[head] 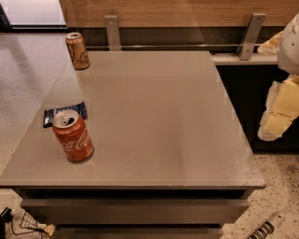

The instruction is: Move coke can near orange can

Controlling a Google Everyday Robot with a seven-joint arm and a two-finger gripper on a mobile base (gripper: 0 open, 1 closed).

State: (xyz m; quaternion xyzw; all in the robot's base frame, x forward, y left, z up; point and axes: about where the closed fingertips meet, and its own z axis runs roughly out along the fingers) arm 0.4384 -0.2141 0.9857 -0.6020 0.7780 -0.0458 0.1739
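1. Grey counter point(159, 121) fills the middle of the view. A wood panel point(177, 9) runs behind it and speckled floor point(18, 93) lies to its left.
2. A dark blue packet point(65, 113) lies flat near the counter's left edge.
3. The coke can point(72, 136) stands upright at the front left of the counter, just in front of the packet. It is red with white script and a silver top.
4. The orange can point(77, 51) stands upright at the back left corner, well apart from the coke can. It is tan with a dark emblem.
5. Two metal brackets rise behind the back edge, one point(112, 31) near the orange can and the other point(250, 35) towards the right.
6. A plug strip point(266, 228) lies on the floor at the lower right.
7. The pincer point(279, 112) hangs at the far right, off the counter and beside its right edge, well apart from both cans. It looks pale yellow and white. It is open.
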